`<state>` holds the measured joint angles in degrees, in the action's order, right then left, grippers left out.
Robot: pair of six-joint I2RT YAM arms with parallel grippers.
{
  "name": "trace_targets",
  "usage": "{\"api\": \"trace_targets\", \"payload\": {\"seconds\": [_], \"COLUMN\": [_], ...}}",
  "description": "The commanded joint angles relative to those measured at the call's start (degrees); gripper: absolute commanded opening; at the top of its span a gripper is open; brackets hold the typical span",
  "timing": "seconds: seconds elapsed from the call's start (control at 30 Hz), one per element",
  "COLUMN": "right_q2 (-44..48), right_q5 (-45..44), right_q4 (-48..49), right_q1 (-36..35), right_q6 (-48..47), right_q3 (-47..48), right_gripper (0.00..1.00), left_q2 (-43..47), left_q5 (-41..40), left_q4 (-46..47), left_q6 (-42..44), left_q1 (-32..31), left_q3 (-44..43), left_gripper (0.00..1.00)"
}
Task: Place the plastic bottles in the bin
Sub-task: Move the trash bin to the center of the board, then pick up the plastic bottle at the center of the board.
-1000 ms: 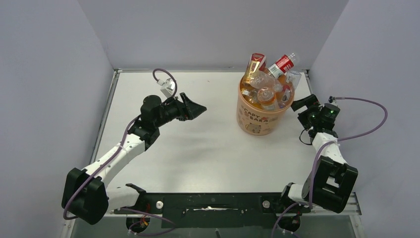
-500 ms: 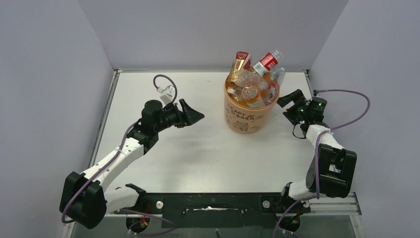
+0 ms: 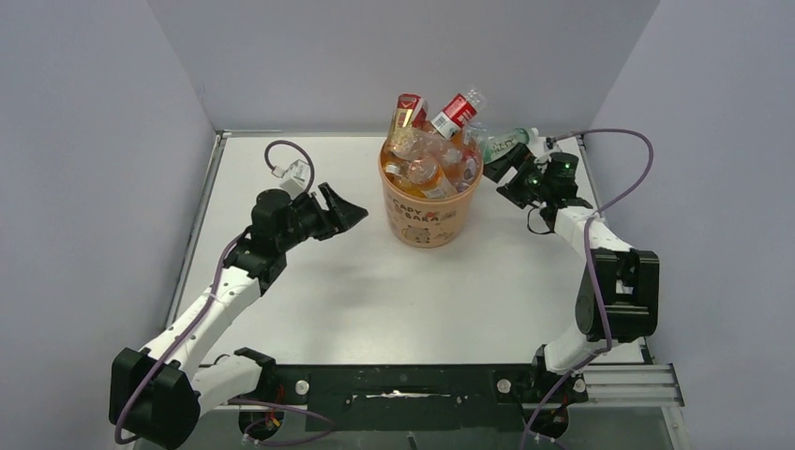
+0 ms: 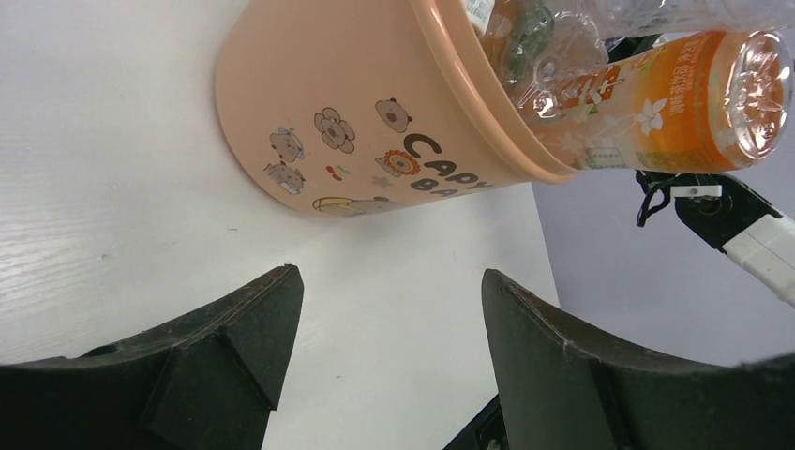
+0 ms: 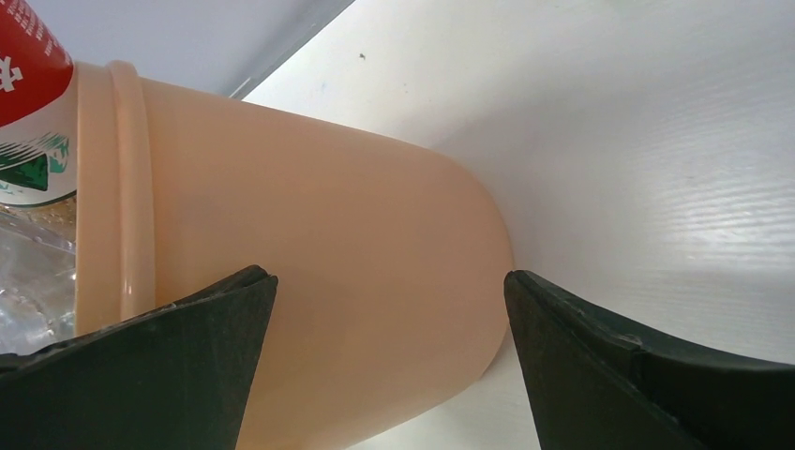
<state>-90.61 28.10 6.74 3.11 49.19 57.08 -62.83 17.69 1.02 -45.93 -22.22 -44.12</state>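
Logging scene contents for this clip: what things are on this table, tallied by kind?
bin: 1
grippers: 2, the left gripper and the right gripper, both open
plastic bottles: at least 5 can be told apart; they are piled, so the exact count is hidden
total: at least 8

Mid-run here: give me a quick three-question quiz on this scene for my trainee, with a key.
1. True or false: the bin lies tipped on its side.
2. The bottles are: A) all standing beside the bin; B) heaped above the bin's rim; C) all sunk below the rim.
3. Fill in: the left hand and the right hand are both ____.

Key: 1 false, it stands upright; 2 B; 3 open.
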Motion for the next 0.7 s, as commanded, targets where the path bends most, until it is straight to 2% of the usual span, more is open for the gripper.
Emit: {"api": "trace_targets", "payload": {"seconds": [0.0,0.37,0.53,0.67], "right_q2": [-2.31,-8.64,-6.21,-10.15], "right_q5": [0.91,-1.28,-13.24,-19.23], "right_q4": [-0.18,-4.49,-15.61,-22.28], "right_q1": [-3.33,-9.58,-7.34,-4.94], "right_q6": [-1.80,-3.75,-7.65,-9.36], "right_q3": [5.32,13.68,17.46,24.98], "right_gripper": [1.00,1.00,0.98,0.98], "left_q2": [2.80,4.74,5.53,5.49], "left_q5": [-0.93,0.18,0.63,1.08], "left_q4": [0.24,-0.71,-1.35,-1.07], "left_q6": [-0.21,-0.32,-0.21,-0.12], "left_q1": [1.63,4.46,5.55,6.21], "left_q3": [-0.61,0.88,0.92,1.42], "left_gripper": [0.69,0.69,0.69,0.69]}}
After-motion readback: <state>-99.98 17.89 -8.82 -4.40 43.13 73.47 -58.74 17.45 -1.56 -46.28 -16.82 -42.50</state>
